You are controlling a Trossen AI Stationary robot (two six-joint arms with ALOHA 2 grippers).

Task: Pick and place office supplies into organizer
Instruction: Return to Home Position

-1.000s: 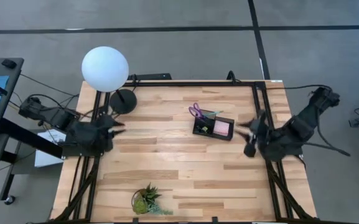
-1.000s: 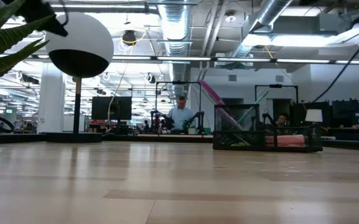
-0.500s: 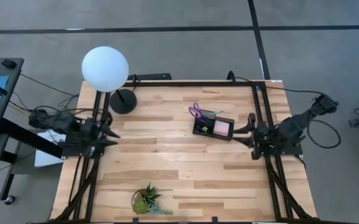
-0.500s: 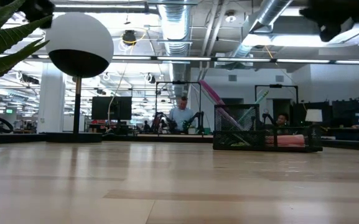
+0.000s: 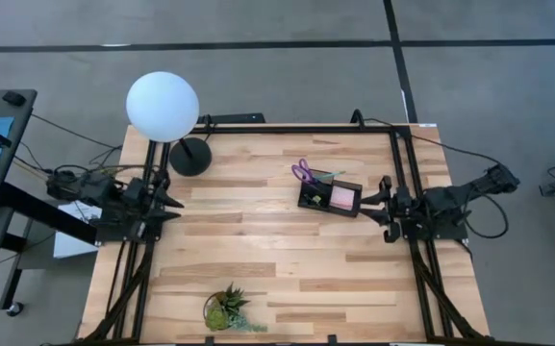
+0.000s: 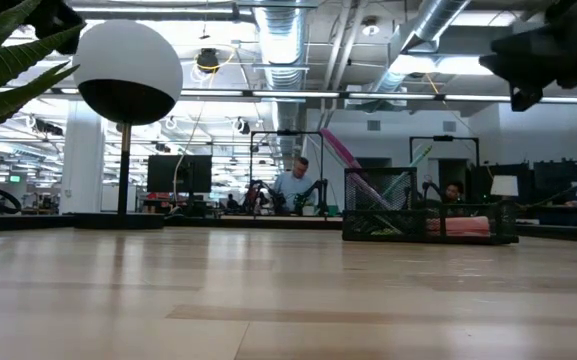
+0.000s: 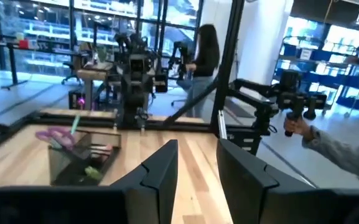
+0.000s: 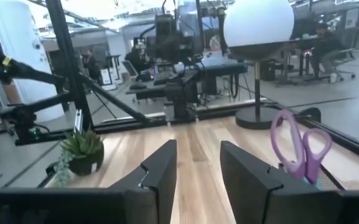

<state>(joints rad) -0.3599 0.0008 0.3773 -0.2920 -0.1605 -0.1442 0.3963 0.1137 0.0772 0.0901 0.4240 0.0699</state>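
You are on the homing step, and the sorting itself looks done. The organizer [image 5: 317,195] stands right of the table's [image 5: 258,279] middle. The scissors [image 5: 303,172] and pens poke out of its taller part, and the pink sticky notes [image 5: 343,197] lie in the lower tray. I see no supplies loose on the wood.

The left gripper [image 7: 196,148] sits at the table's left edge near the lamp [image 5: 163,106]. The right gripper [image 8: 198,148] sits at the right edge, near the organizer but not touching it. Both pairs of jaws stand slightly apart with nothing between them.

What is left, I judge, is to settle each arm into rest. Keep the right one off the organizer and the left one off the lamp's stem.

The yellow piece and the black clips are too small to make out, so you cannot confirm them from here. In the low view the right arm is cut off at the top edge. The plant's [image 5: 227,309] leaves mask the left corner.
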